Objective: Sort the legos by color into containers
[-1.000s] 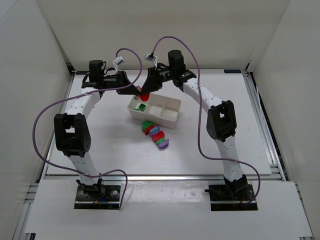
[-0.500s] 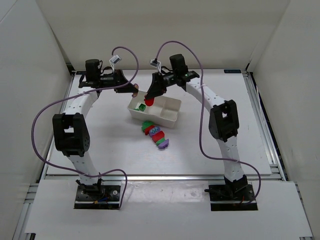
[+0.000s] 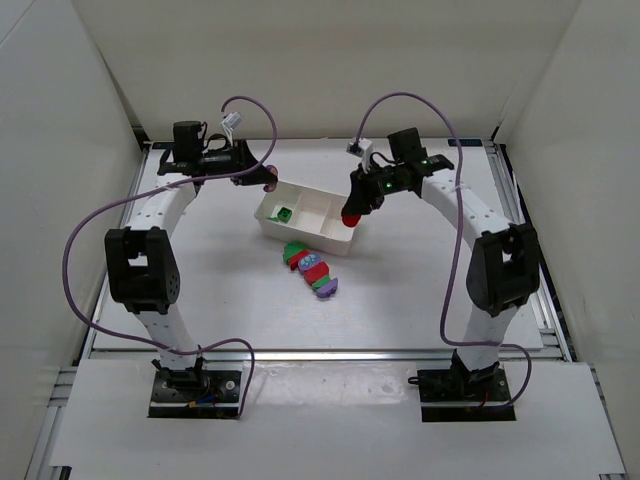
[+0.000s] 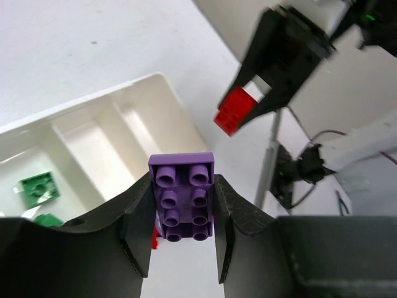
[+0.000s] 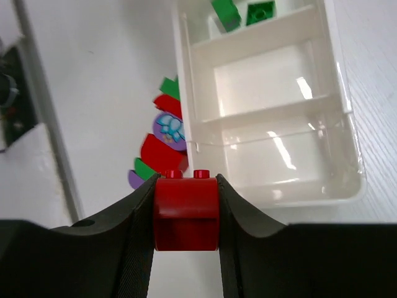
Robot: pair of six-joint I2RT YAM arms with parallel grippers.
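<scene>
Red brick (image 5: pixel 186 214) is pinched across its smooth sides by right end effector (image 5: pixel 186 186), held above the empty end of the white tray (image 5: pixel 350 124). Purple plate (image 4: pixel 182 198) is clamped likewise in left end effector (image 4: pixel 182 183). Both are judged light, rigid and slick, so flat side faces are preferred for gripping. Other legos (image 3: pixel 312 268) are lined up on tabletop (image 3: pixel 200 290).

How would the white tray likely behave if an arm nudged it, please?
The tray looks thin-walled and shallow, so probably light and apt to slide on the smooth table. Only green bricks lie in it, adding little weight. Its low, wide shape probably won't tip.
</scene>
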